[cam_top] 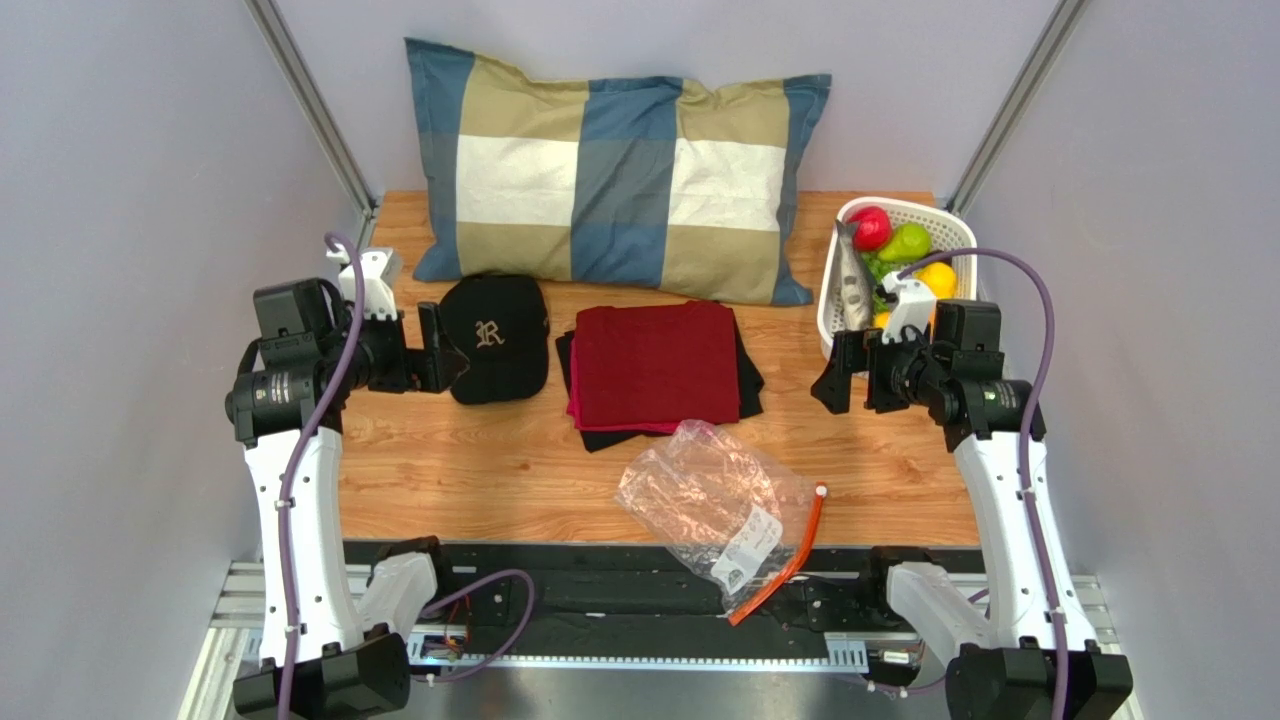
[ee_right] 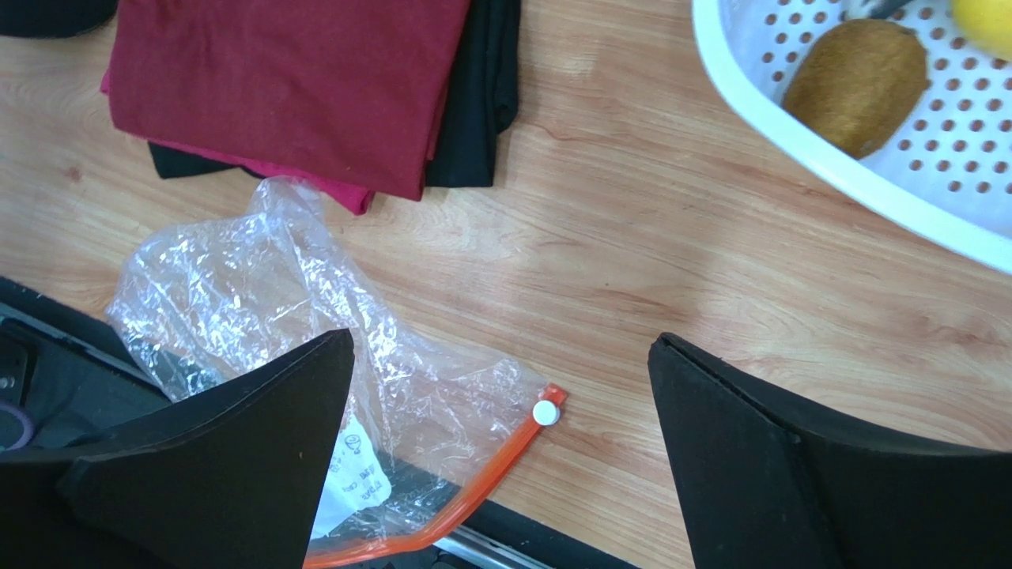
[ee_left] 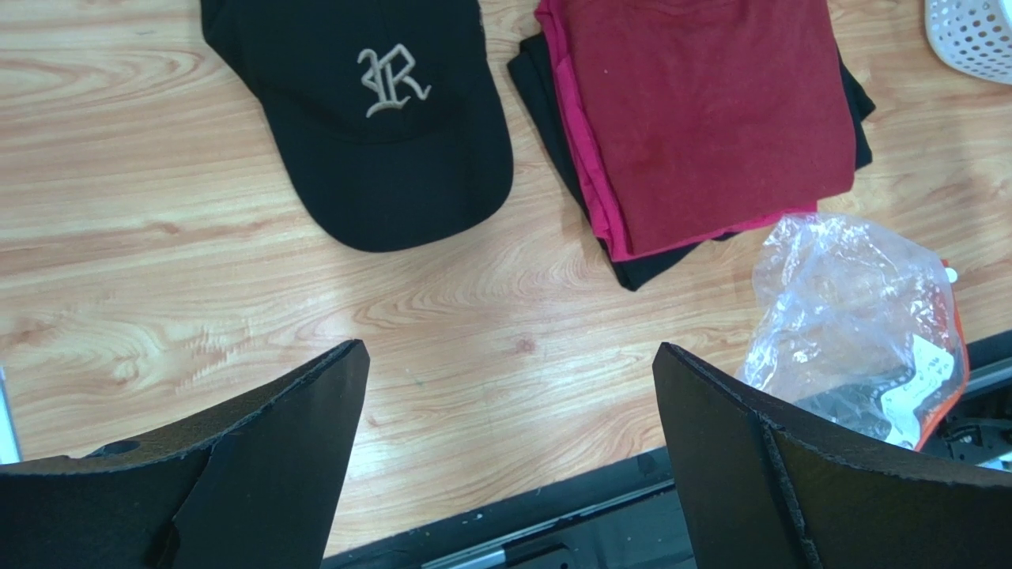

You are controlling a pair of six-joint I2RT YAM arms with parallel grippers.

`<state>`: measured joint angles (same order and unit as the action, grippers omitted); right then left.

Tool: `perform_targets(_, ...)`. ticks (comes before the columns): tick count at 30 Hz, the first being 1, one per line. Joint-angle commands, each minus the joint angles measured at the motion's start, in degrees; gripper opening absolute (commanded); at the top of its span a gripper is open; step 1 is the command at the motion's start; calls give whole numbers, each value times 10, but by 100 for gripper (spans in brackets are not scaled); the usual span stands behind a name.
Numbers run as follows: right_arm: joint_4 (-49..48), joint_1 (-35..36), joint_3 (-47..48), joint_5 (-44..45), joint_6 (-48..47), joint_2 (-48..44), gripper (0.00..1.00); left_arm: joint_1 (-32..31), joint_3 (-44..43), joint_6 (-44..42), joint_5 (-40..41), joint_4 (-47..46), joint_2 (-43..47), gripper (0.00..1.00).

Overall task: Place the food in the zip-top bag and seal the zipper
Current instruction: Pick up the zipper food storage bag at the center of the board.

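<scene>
**Tools.** The left gripper (ee_left: pixel 508 346) stands with its fingers wide apart and nothing between them. It hangs over bare wood just left of a black cap (ee_left: pixel 380 119). The right gripper (ee_right: pixel 501 336) is likewise spread wide and empty. It is above the table between the white perforated basket (ee_right: pixel 832 166) and the zip-top bag (ee_right: pixel 273 308).

**Task items.** The zip-top bag lies crumpled and flat at the near edge of the table (cam_top: pixel 496 465), partly overhanging the black rail below. Its orange-red zipper (ee_right: pixel 475 498) runs along the near-right side and ends in a small white slider (ee_right: pixel 545 411). The food (cam_top: pixel 902 248) is in the basket at the far right corner, well apart from the bag. Red, green, yellow and brown pieces are visible.

**Surface and room.** The table is light wood-grain board. Pale grey walls (cam_top: pixel 135 180) enclose it on three sides, with metal posts in the far corners. A checked pillow (cam_top: pixel 609 165) in blue, tan and white leans against the far wall. A folded stack of cloths (cam_top: pixel 655 365), dark red over pink over black, lies mid-table between the cap and the basket.

**Markings.** The cap bears a pale embroidered gothic "R". The bag carries a white label (cam_top: pixel 747 543); its print is too small to read.
</scene>
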<state>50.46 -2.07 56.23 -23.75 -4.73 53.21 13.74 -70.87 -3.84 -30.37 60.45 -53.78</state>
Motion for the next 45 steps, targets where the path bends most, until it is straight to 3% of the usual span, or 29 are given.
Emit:
perform_targets(1,32,-2,11,-65,-68,22,100,0,-4,18,11,-36,11,99)
perform_targets(11,151,9,55,-157,-226,113,100,0,7,6,-56,-64,17,99)
perform_targets(16,204,112,64,-94,-303,161,100,0,16,-21,-86,-75,31,99)
perform_targets(20,187,214,42,-20,-322,201,100,0,20,-25,-95,-78,32,99)
perform_targets(28,104,243,13,26,-346,319,100,-1,48,-57,-163,-96,69,99)
perform_targets(32,150,245,23,-63,-375,344,82,-27,60,-94,-167,-90,86,99)
perform_targets(34,150,246,16,-87,-368,337,78,-70,65,-125,-136,-89,87,99)
perform_targets(37,121,246,-3,-135,-348,311,57,-134,67,-162,-98,-87,81,99)
perform_targets(38,109,245,-11,-151,-343,303,41,-143,64,-169,-90,-83,71,99)
perform_targets(40,106,246,-10,-162,-332,301,19,-187,53,-193,-76,-76,58,99)
perform_targets(41,117,245,-2,-176,-335,303,0,-201,47,-200,-74,-67,44,99)
perform_targets(45,116,243,11,-214,-311,262,0,-273,23,-224,-47,-60,17,97)
